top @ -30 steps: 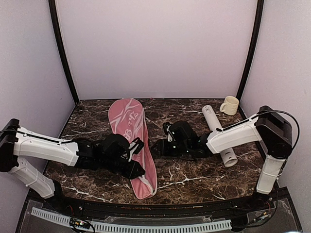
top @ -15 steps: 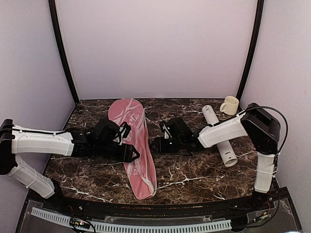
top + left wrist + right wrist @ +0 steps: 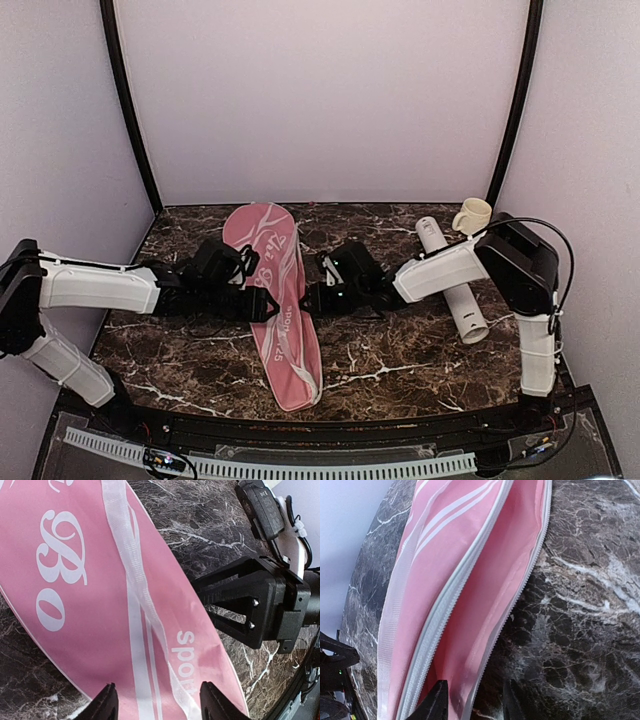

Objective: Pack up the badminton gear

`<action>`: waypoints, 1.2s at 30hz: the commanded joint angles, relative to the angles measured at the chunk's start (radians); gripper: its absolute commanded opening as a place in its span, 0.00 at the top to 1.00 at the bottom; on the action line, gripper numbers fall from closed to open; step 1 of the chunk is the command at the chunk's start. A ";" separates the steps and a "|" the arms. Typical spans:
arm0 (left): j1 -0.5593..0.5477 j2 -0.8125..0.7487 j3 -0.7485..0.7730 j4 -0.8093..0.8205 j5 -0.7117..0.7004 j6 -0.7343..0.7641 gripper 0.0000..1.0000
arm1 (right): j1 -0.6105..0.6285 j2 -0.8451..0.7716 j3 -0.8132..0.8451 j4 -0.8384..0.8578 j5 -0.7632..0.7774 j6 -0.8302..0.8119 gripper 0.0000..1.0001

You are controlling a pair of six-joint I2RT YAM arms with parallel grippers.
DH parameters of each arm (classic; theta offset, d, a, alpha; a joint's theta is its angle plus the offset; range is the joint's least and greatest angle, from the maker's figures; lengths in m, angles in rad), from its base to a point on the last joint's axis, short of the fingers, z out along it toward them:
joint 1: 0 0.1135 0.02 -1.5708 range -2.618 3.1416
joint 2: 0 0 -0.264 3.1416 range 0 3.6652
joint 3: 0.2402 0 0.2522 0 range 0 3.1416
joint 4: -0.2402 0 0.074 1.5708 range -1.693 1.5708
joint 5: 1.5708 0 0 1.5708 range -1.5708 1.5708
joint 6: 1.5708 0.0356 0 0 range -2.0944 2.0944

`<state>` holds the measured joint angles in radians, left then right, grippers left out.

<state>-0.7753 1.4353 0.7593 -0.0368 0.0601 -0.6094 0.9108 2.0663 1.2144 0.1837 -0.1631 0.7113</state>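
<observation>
The pink lettered racquet cover (image 3: 291, 352) lies lengthwise on the marble table (image 3: 400, 372), and its right side is unzipped. My left gripper (image 3: 266, 306) is open just above the cover's middle; in the left wrist view (image 3: 157, 707) the "sport" lettering shows between its fingertips. My right gripper (image 3: 311, 296) is open at the cover's right edge. In the right wrist view (image 3: 472, 702) one finger (image 3: 435, 703) is in the open slit (image 3: 470, 610) and the other is over the table. The white tube (image 3: 451, 282) lies to the right. Racquets and shuttlecocks are not visible.
A cream mug (image 3: 473, 215) stands at the back right corner, beyond the tube. Black curved frame posts (image 3: 130, 110) rise at both back corners. The right gripper's black body (image 3: 250, 605) sits close to the cover's edge, opposite my left gripper.
The left gripper has moved away from the near edge, up along the cover towards its middle. The right gripper has closed in on the cover's unzipped edge. The cover has shifted slightly.
</observation>
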 commanded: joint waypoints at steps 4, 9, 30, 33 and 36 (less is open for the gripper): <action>0.027 0.057 -0.038 0.097 -0.004 0.023 0.45 | 0.010 0.012 0.005 0.087 -0.074 -0.009 0.87; 0.038 0.127 -0.038 0.164 -0.003 0.046 0.49 | 0.022 -0.033 -0.053 0.100 -0.069 -0.027 1.00; 0.069 0.349 0.117 0.259 0.062 0.184 0.52 | 0.251 -0.092 -0.119 0.046 -0.055 -0.007 1.00; 0.070 0.316 0.112 0.254 0.058 0.212 0.51 | 0.252 -0.103 -0.102 0.038 -0.034 -0.015 0.91; 0.070 0.248 0.093 0.238 0.031 0.247 0.45 | 0.253 -0.150 -0.124 0.009 0.028 -0.039 0.77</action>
<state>-0.7082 1.7760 0.8555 0.2012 0.1123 -0.4248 1.1442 1.9636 1.0828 0.2031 -0.1593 0.7010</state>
